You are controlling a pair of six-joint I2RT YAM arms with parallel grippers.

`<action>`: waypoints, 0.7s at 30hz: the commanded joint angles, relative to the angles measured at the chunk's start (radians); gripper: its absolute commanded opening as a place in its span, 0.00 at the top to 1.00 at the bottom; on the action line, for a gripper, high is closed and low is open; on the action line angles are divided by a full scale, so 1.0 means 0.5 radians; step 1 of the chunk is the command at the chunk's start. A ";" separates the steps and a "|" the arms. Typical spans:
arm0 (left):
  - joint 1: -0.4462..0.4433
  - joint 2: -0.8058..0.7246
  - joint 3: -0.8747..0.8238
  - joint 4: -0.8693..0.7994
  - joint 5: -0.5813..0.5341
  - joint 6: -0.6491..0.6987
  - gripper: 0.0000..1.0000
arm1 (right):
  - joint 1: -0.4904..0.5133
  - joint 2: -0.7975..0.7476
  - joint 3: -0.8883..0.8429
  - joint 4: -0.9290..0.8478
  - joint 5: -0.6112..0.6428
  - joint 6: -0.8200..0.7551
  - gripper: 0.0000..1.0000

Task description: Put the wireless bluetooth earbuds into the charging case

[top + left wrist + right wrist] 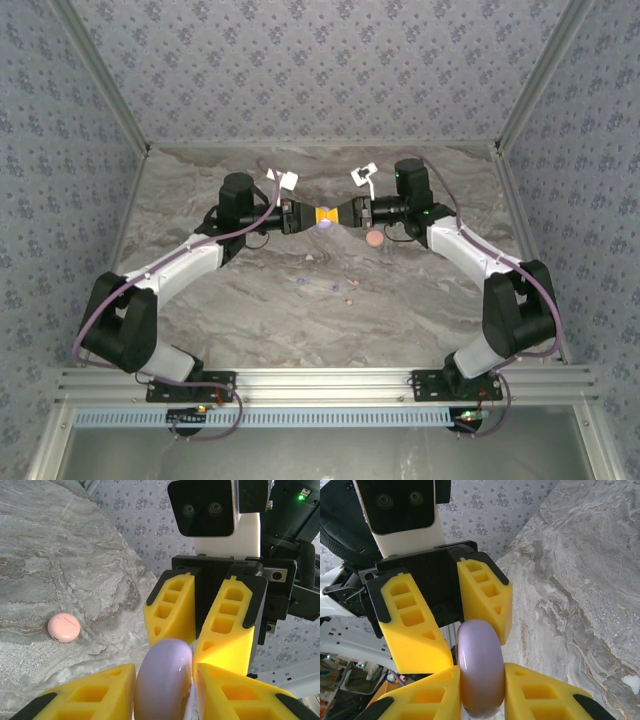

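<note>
**Count.** Round cases: two, one lilac case (326, 222) and one pink case (374, 239). Earbuds: four tiny pellets as far as the overhead view allows, two lilac earbuds (300, 283) and two pink earbuds (346, 300). They are too small to be sure of the tally. Arms: two, their tips meeting head-on over the middle of the surface (250, 325).

**Position.** All the earbuds lie loose on the surface, scattered on the near side of the meeting point. They are well apart from both sets of fingers and from either case. The pink case lies flat and shut on the surface, near the right arm's wrist and touching nothing.

**Fingers.** The lilac case stands on edge between the two arms and appears clear of the surface. The right fingers (540, 695) are closed down on it, one pad against each flat face. The left fingers (95, 695) flank the opposite rim, narrowly parted. One pad lies against the case and a thin seam shows at the other, so I cannot tell whether they clamp it.
</note>
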 commanded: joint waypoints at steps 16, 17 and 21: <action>-0.044 -0.032 -0.011 0.053 0.081 0.024 0.57 | -0.039 -0.093 0.025 0.047 -0.020 0.063 0.76; -0.047 -0.028 -0.007 0.053 0.080 0.023 0.57 | -0.034 -0.093 0.026 0.047 -0.020 0.063 0.76; -0.061 -0.015 0.013 0.053 0.088 0.026 0.58 | -0.029 -0.092 0.025 0.048 -0.017 0.062 0.75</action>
